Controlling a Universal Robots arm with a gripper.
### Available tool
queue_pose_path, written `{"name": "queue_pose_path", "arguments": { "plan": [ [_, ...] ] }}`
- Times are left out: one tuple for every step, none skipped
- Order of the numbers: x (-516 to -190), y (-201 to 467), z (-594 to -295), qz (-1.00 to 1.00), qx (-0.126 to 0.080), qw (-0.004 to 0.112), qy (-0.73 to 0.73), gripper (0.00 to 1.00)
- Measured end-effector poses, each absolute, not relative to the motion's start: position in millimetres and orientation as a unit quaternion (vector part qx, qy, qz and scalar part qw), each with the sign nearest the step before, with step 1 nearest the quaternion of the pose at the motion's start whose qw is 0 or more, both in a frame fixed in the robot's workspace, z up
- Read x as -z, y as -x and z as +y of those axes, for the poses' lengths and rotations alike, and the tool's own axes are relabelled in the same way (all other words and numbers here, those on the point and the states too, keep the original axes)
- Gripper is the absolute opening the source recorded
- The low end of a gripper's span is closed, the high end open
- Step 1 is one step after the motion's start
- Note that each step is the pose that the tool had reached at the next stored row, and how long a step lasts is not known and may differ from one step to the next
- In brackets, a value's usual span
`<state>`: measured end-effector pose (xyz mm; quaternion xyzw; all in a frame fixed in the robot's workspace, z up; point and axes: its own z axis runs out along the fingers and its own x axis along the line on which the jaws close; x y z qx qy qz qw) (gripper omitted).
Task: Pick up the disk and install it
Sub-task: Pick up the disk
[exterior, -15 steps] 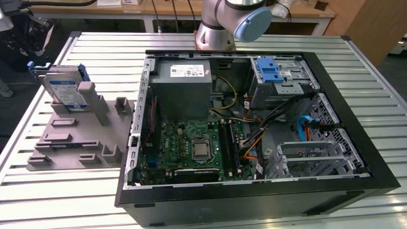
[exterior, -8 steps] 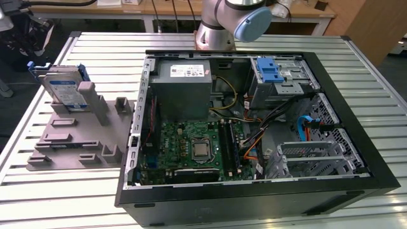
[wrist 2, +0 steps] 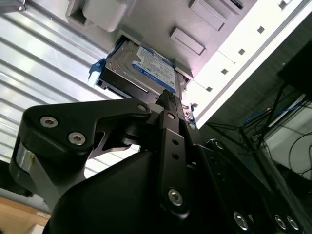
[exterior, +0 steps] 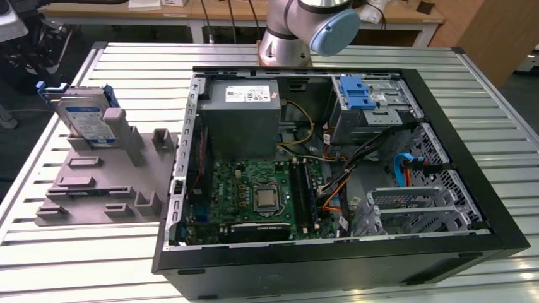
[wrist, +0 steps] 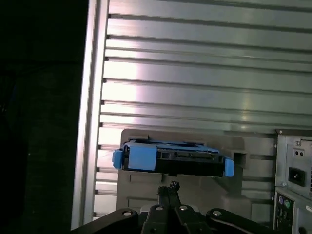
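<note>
The disk [exterior: 84,120] stands on edge in a grey holder [exterior: 93,183] at the exterior view's left, a silver drive with a white-and-blue label and blue side rails. In both wrist views the gripper [wrist: 168,189] hangs a short way off the disk [wrist: 173,158]. Its black fingertips [wrist 2: 168,100] are pressed together with nothing between them. They point at the disk [wrist 2: 146,68] without touching it.
An open computer case [exterior: 471,164] lies on the slatted metal table [exterior: 135,69] to the holder's right. It holds a motherboard [exterior: 261,196], a grey power supply [exterior: 244,117] and a drive bay with a blue latch [exterior: 358,95]. The arm's base [exterior: 291,38] stands behind the case.
</note>
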<state>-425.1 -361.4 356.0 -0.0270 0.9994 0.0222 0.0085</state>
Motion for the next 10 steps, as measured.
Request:
{"name": "queue_pose_path", "arguments": {
  "plan": [
    [-355.9,425.1,-361.4,0.999,-0.022,0.008,0.036,0.11],
    [-355.9,425.1,-361.4,0.999,-0.022,0.008,0.045,0.11],
    [-355.9,425.1,-361.4,0.998,-0.022,0.008,0.055,0.11],
    [-355.8,425.1,-361.4,0.998,-0.022,0.008,0.064,0.11],
    [-355.8,425.1,-361.4,0.997,-0.023,0.007,0.073,0.11],
    [-355.8,425.1,-361.4,0.996,-0.023,0.007,0.082,0.11],
    [-355.7,425.1,-361.4,0.996,-0.023,0.007,0.091,0.11],
    [-355.7,425.0,-361.4,0.995,-0.023,0.007,0.100,0.11],
    [-355.6,425.0,-361.4,0.994,-0.023,0.007,0.109,0.11],
    [-355.5,425.0,-361.4,0.993,-0.023,0.006,0.118,0.11]
  ]
}}
